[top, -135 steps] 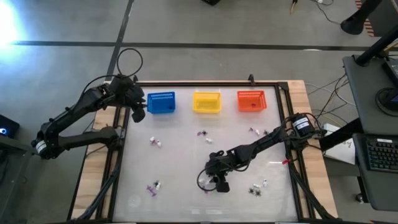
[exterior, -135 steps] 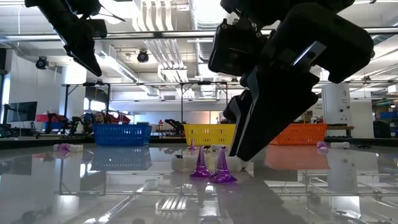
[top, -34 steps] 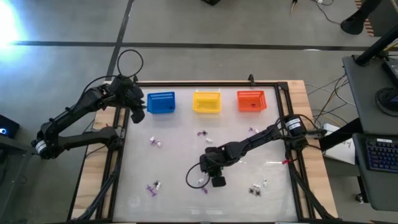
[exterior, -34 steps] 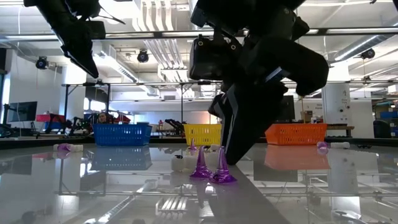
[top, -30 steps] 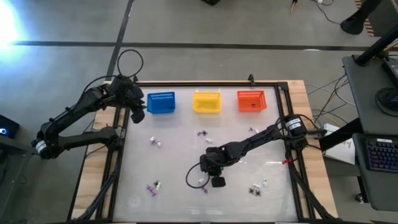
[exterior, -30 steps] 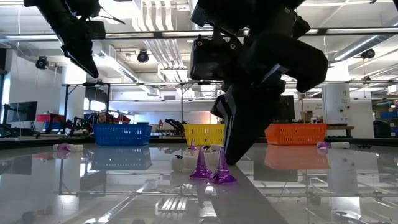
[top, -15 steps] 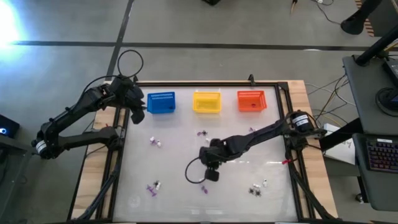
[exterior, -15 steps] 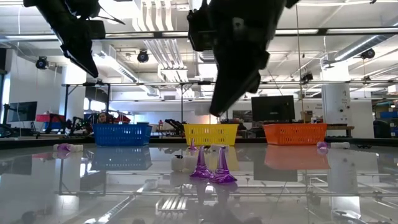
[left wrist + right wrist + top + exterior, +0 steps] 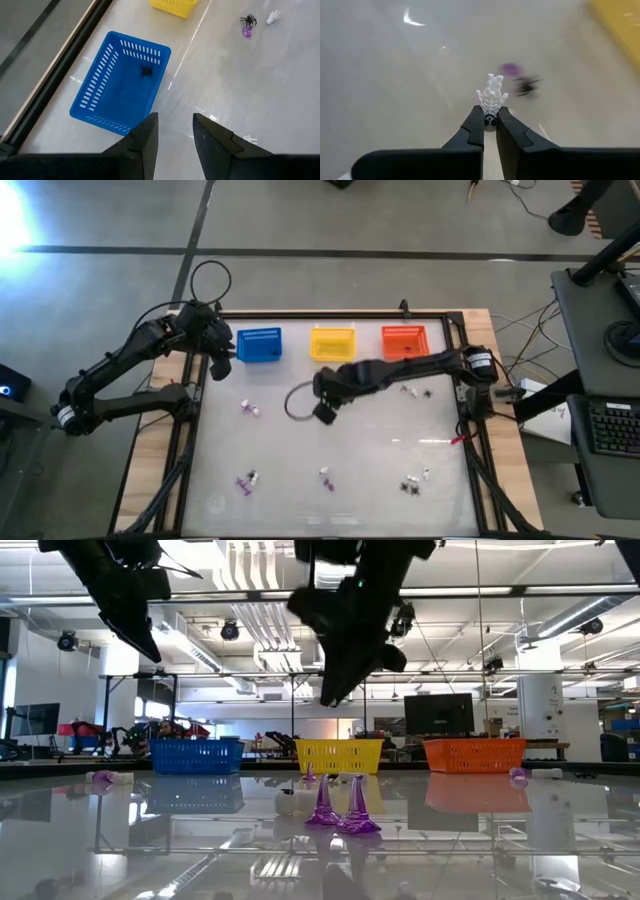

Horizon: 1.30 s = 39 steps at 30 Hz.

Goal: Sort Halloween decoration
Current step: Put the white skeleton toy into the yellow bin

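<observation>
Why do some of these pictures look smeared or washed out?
Right wrist view: the table behind the white skeleton in the right gripper is smeared. High view: glare whitens the top-left corner. Low view: the glossy table mirrors the blue basket.

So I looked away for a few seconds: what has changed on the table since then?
The right gripper closed on a white skeleton near the front middle, lifted it and swung back toward the yellow basket. The left gripper stayed open above the blue basket; the baskets did not move.
</observation>
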Tool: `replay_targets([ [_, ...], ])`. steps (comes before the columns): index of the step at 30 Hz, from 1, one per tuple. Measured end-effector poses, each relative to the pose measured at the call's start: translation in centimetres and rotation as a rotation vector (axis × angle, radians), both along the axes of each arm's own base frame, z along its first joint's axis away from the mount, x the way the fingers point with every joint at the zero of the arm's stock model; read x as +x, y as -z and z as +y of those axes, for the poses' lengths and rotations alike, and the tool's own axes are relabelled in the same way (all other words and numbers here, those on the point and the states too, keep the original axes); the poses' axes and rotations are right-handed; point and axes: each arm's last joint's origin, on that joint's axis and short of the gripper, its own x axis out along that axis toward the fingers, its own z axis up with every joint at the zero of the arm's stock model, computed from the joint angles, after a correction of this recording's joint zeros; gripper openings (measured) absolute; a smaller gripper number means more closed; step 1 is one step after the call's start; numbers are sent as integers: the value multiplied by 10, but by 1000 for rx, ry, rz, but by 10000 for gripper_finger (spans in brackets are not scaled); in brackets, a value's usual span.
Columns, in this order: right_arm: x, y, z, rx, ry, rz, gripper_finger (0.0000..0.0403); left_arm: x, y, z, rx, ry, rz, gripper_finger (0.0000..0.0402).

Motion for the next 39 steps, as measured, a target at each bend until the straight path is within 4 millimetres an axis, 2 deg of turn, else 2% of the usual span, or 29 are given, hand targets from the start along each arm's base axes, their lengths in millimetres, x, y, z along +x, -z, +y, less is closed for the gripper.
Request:
replay_targets([
  [6, -11, 2, -59, 2, 114, 65, 13, 0, 0, 0, 2, 1, -1, 105],
  [12, -26, 2, -117, 56, 126, 61, 13, 0, 0, 0, 2, 1, 0, 105],
  [16, -39, 2, -151, 47, 124, 63, 13, 0, 0, 0, -4, -8, -3, 105],
  [21, -54, 7, -186, 138, 118, 31, 13, 0, 0, 0, -17, -28, -10, 105],
  [24, -58, 11, -196, 125, 107, 40, 16, 0, 0, 0, -28, -44, -14, 105],
  [27, -57, 13, -201, 95, 63, 26, 35, 0, 0, 0, -31, -48, -15, 105],
  [32, -52, 11, -201, 33, -27, -6, 85, 0, 0, 0, -30, -48, -15, 105],
  [39, -53, 10, -200, 38, -32, 5, 131, 0, 0, 0, -66, -107, -41, 105],
])
